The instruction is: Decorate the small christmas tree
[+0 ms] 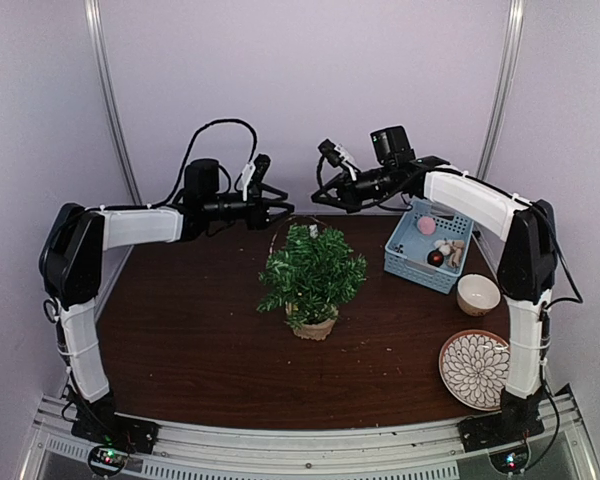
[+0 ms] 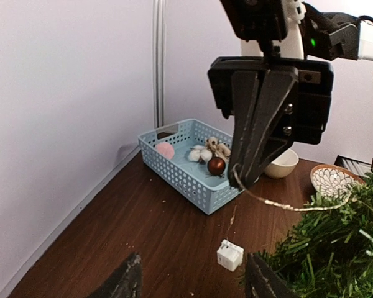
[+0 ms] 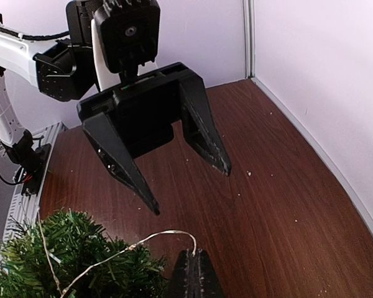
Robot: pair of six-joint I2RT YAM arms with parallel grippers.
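Note:
The small christmas tree (image 1: 312,270) stands in its tan pot (image 1: 312,325) mid-table. A thin light wire (image 3: 121,251) runs from its branches up to my right gripper (image 3: 196,264), which is shut on the wire's end just behind the tree top (image 1: 320,197). The wire also shows in the left wrist view (image 2: 286,207), hanging from the right gripper (image 2: 244,179). My left gripper (image 1: 283,209) is open and empty, facing the right one from a hand's width away (image 3: 189,189). A small white box (image 2: 230,254) hangs by a thread under my right gripper.
A light blue basket (image 1: 405,262) at the back right holds a red bauble (image 2: 216,166), a pink ball (image 2: 165,149) and pale ornaments. A cream bowl (image 1: 477,294) and a patterned plate (image 1: 474,368) stand at the right. Walls close in behind.

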